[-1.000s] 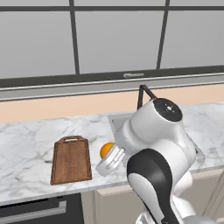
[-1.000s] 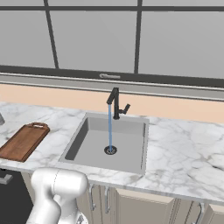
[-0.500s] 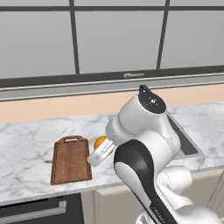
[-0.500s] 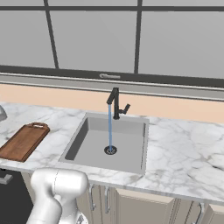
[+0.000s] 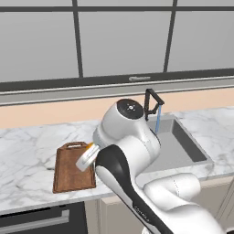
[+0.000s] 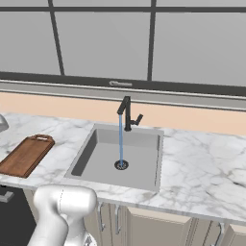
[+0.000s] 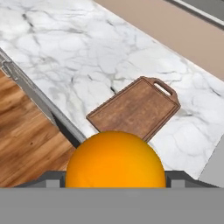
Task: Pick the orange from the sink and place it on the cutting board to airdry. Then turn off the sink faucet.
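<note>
The jaws hold the orange point(image 7: 115, 159) between them; in the hand view the fingers show on either side of the fruit, so I judge the grip from how it sits pressed at the bottom of that view and from the fingers themselves. In the left base view only a thin slice of the orange point(image 5: 91, 147) shows beside the arm, above the right edge of the board point(image 5: 73, 167).

The step in hand is the carry: the fruit is out of the sink point(image 6: 115, 158) and is in the air over the desk point(image 5: 27, 141), not yet put down. The board point(image 7: 135, 109) lies flat near the front edge of the desk, its handle cut-out towards the back wall, well apart from the sink.

The next move, as I judge it, is to bring the orange over the middle of the board, lower it until it touches the wood, and then open slowly, because a round fruit can roll off.

After this the faucet point(image 6: 127, 113) remains: water runs from its spout into the drain, so its lever must be turned.
</note>
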